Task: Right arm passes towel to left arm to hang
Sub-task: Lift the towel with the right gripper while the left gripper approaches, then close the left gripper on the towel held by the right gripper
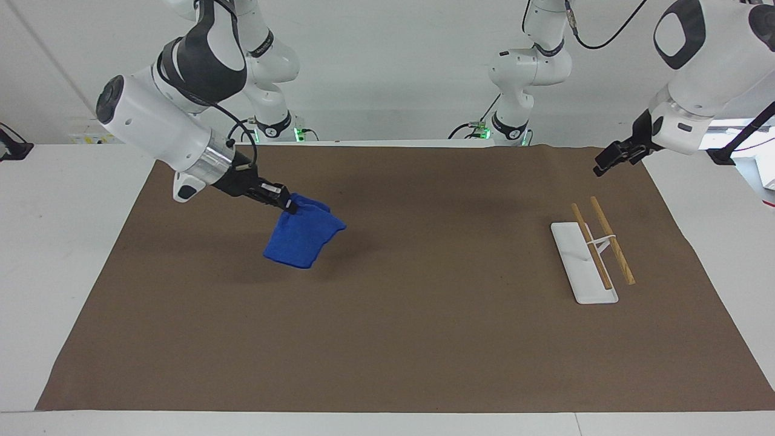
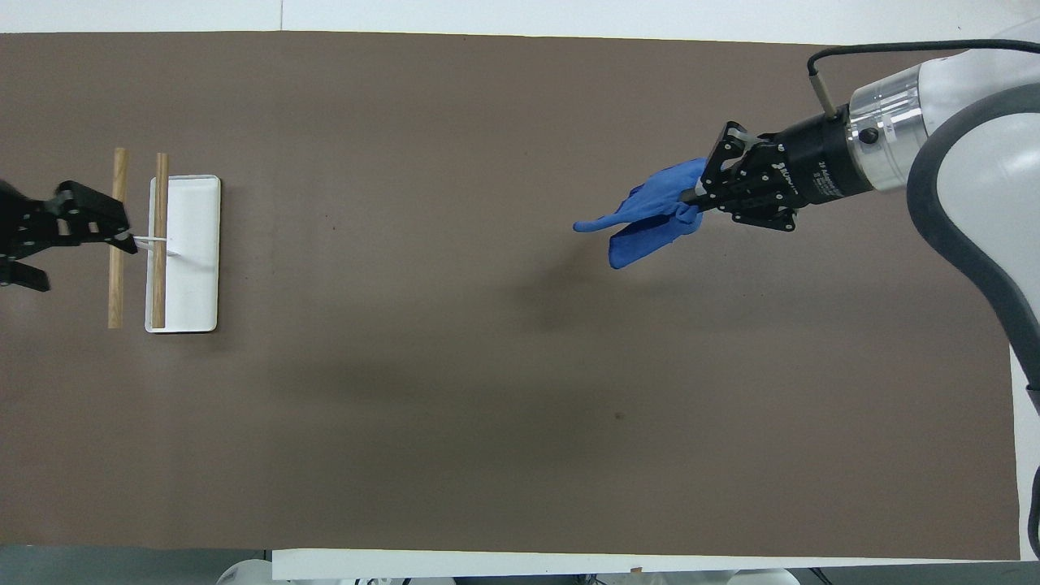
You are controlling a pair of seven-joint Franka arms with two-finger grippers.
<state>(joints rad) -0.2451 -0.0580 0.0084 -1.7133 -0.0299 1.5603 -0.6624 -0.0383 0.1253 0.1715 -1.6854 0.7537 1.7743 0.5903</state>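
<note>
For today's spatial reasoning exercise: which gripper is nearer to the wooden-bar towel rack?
Left. The left gripper is up in the air by the towel rack at the left arm's end of the table. The right gripper holds the towel over the mat toward the right arm's end.

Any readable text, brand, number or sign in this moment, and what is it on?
White lettering on the black body of the right gripper, overhead view: too small to read.
Marks on the dark bands at the two arm bases, facing view: too small to read.
Small bright royal-blue towel, white rack with two wooden rods, brown table cover: none.
</note>
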